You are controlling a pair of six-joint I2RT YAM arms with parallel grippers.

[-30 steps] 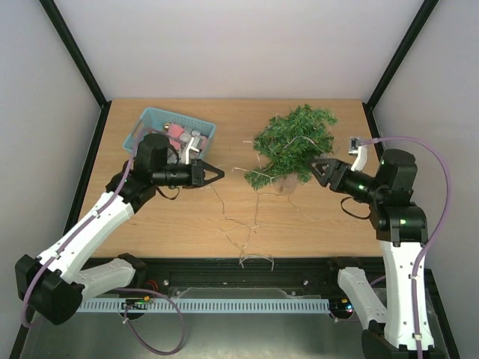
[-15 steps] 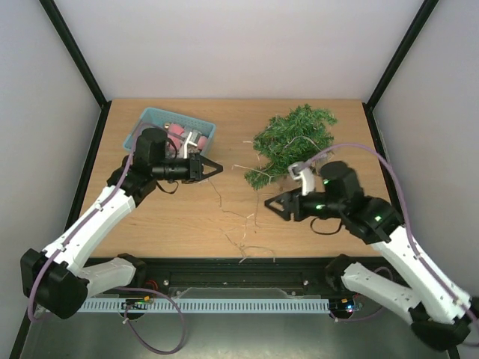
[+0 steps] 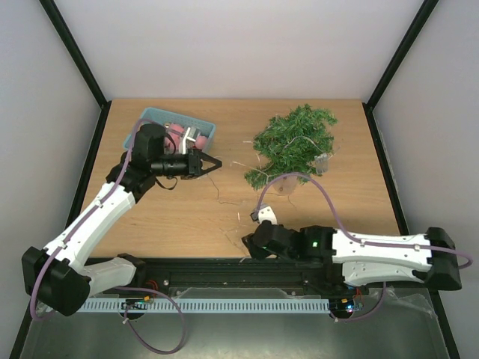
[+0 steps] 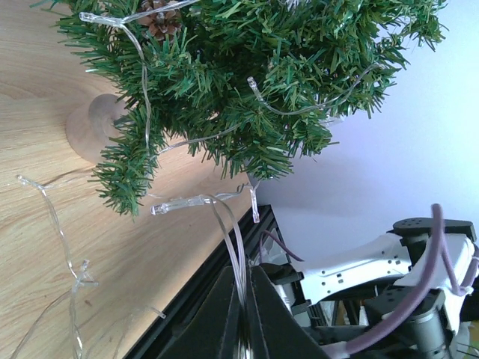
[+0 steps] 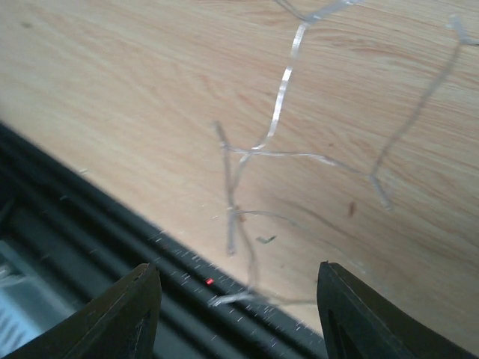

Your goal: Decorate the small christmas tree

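- Grip of the left hand [image 4: 241, 280]: clenched on a thin clear light string [image 4: 191, 202], which rises out of the closed fingertips toward the tree.
- The left hand hangs above the desk [image 3: 352, 209], left of centre. It is just beside the teal basket [image 3: 153, 116] and points to the right.
- The right hand [image 3: 248, 245] is released, its fingers spread wide and gripping nothing. It is low over the near edge of the desk, near the middle.
- Below the right hand, loose loops of the same clear string lie flat on the wood and reach the near edge. Whether the fingers touch the string cannot be told.
- More of the string trails over the middle of the desk, and a few strands with small clear bulbs hang through the tree's branches.
- The small christmas tree [image 3: 293, 142], bushy and dark green, sits on its clear base [image 3: 284, 185] toward the far right corner of the desk. A stretch of bare wood separates it from the left hand, and it is well apart from the right hand.
- A brown pine cone [image 4: 159, 16] shows among the branches.
- The basket sits near the far left corner and holds pink and silver ornaments [image 3: 179, 133].
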